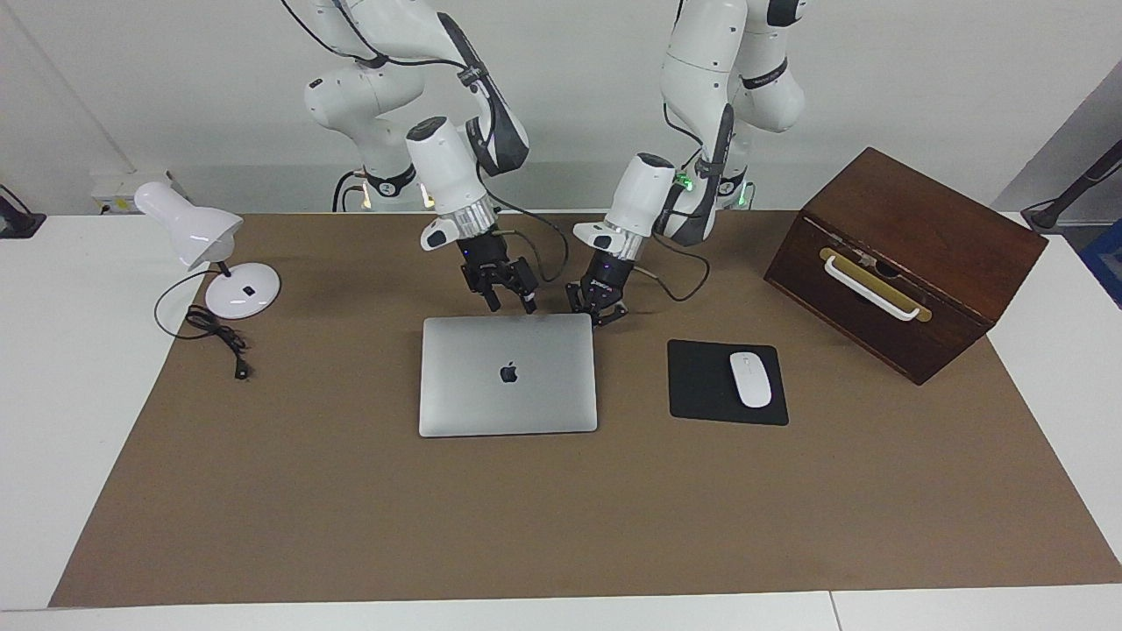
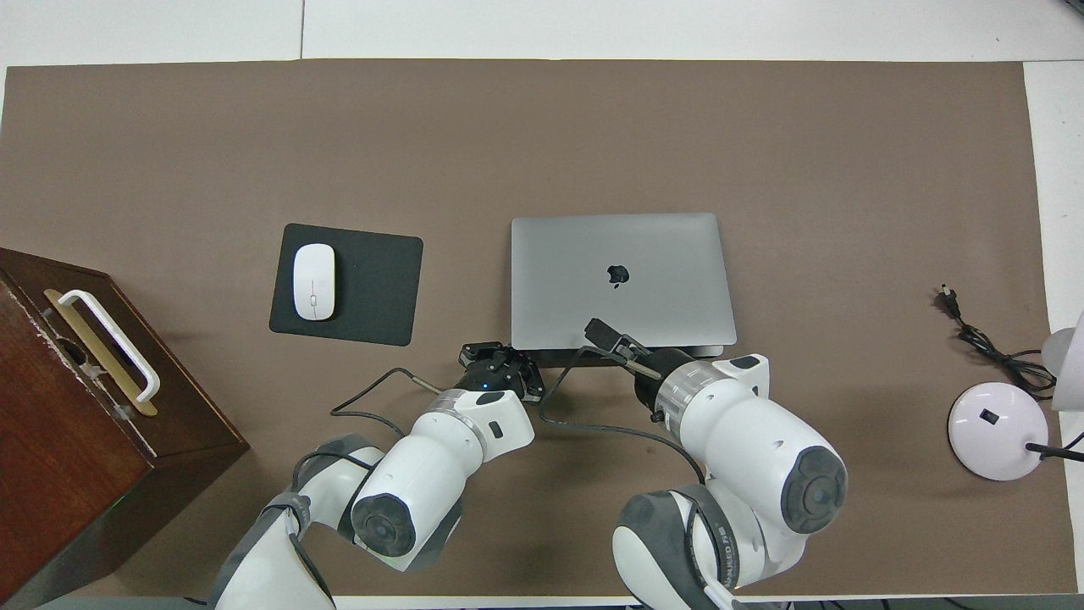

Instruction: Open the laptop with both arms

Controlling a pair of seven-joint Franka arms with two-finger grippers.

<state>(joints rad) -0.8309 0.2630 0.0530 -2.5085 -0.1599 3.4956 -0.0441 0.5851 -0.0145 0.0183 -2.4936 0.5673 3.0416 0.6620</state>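
Note:
The silver-grey laptop (image 1: 508,375) lies partly open on the brown mat, apple logo up; it also shows in the overhead view (image 2: 622,280). My right gripper (image 1: 510,302) is open and hangs just over the laptop's edge nearest the robots, around its middle; in the overhead view (image 2: 611,339) its wrist hides most of it. My left gripper (image 1: 600,314) is shut and low beside the laptop's corner nearest the robots, toward the left arm's end of the table; it also shows in the overhead view (image 2: 501,366). I cannot tell whether either touches the laptop.
A black mouse pad (image 1: 701,386) with a white mouse (image 1: 750,379) lies beside the laptop toward the left arm's end. A dark wooden box (image 1: 903,254) with a white handle stands at that end. A white desk lamp (image 1: 235,294) and its cord (image 1: 215,333) stand at the right arm's end.

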